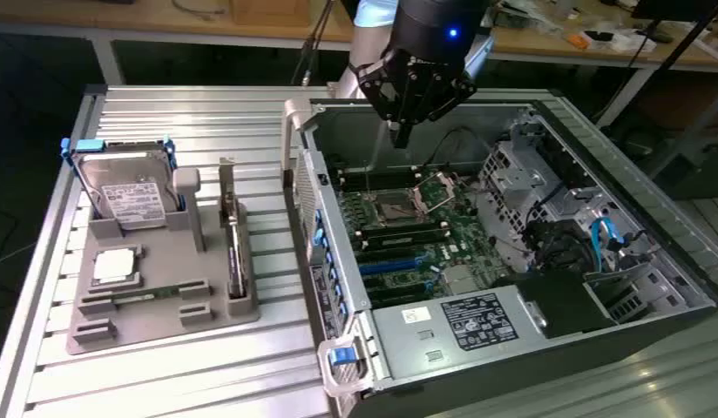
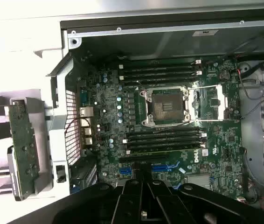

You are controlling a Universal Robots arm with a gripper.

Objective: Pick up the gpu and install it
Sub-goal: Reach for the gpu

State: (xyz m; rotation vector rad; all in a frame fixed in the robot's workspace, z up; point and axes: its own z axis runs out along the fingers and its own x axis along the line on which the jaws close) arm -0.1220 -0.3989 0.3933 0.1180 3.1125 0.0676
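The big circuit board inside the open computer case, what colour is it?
The flat circuit board is dark green, with long black slots; clearest in the wrist view.

Gpu (image 1: 233, 254) on edge in holder (image 1: 126, 329)
Thin dark card, upright lengthwise, along the holder's edge at the exterior view's right.

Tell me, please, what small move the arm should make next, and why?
Probably carry the gripper toward the exterior view's left, over the grey holder. It hangs shut and empty above the open computer case, while the graphics card stands on edge in that holder beside the case, untouched.
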